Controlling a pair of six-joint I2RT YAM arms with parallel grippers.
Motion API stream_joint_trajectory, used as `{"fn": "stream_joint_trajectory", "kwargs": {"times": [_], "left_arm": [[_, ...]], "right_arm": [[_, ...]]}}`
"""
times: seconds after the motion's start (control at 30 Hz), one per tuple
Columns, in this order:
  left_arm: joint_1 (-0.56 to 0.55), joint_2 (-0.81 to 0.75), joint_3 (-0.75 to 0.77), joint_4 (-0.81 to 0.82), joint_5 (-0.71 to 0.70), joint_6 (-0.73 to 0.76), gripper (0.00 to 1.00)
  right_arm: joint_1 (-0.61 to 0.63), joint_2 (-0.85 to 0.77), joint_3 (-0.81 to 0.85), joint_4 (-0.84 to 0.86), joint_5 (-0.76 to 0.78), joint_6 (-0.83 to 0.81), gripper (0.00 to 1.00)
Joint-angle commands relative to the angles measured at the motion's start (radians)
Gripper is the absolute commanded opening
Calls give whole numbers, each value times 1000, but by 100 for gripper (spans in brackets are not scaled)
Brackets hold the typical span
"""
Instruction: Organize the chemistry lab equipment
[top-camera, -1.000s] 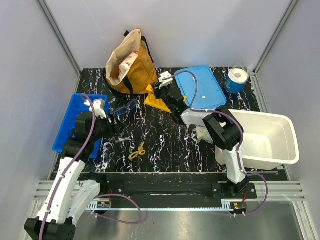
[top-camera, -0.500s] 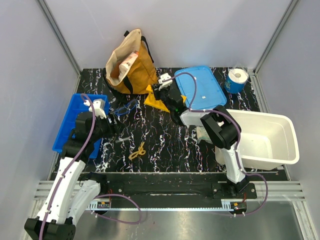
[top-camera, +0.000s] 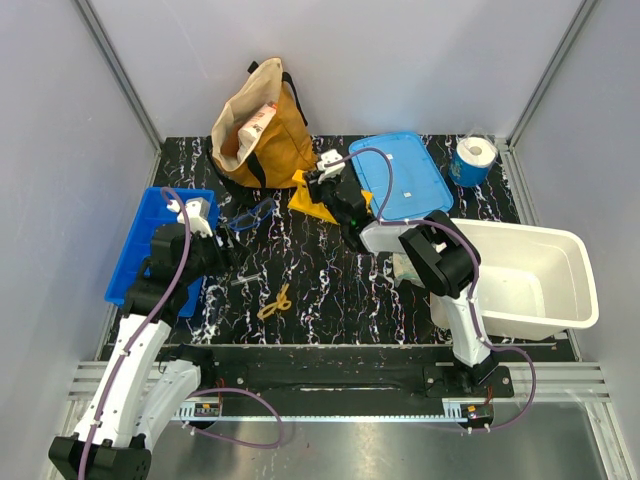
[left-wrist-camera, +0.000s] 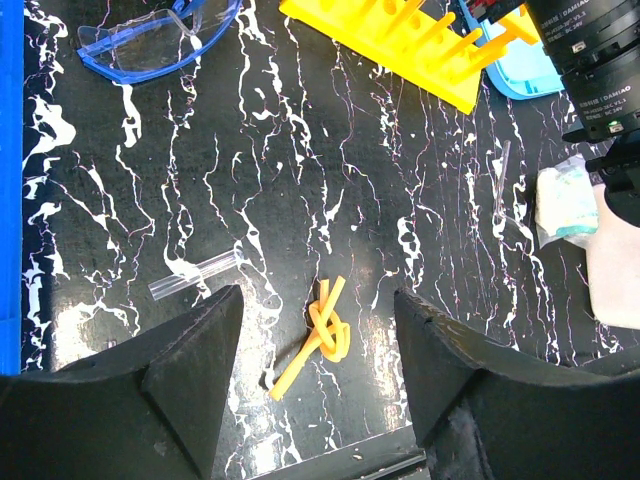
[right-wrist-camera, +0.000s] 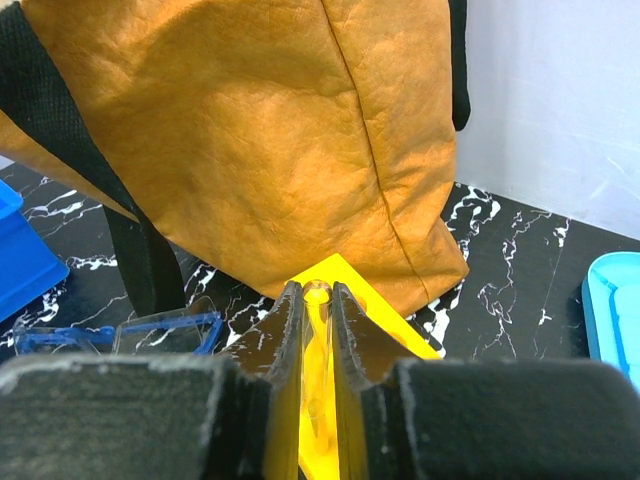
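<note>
On the table (left-wrist-camera: 300, 150) lie two tubes (left-wrist-camera: 195, 275), one glove (left-wrist-camera: 562, 200).

light: bright, even | shadows: soft | right pincer (right-wrist-camera: 317, 292): near parts blurred

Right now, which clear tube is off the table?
The tube pinched in the right gripper; the other tubes lie flat on the tabletop.

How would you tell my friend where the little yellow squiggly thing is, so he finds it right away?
Start at the blue tray on the table's left side. To its right, near the front edge of the black marbled tabletop, lies the yellow looped piece, close to a short clear tube. It is the only small knotted thing; the tube is straight and see-through.
</note>
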Motion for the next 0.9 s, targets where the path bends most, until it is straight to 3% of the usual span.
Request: {"fn": "stream_joint_trajectory", "kwargs": {"times": [0.0, 0.3, 0.53, 0.7, 0.87], "left_arm": [[-3, -6, 3, 31, -21, -3, 66], [-3, -8, 3, 31, -21, -4, 66], [-3, -9, 4, 29, -24, -4, 67], [-3, -14, 6, 28, -36, -12, 66], [-2, -14, 7, 17, -65, -22, 66]], "right_arm": [[-5, -11, -27, 86, 35, 11, 17], [-6, -9, -47, 94, 30, 23, 19], [-6, -24, -47, 74, 28, 22, 29], [-5, -127, -104, 43, -4, 37, 34], [-5, -234, -110, -131, -98, 109, 36]]}}
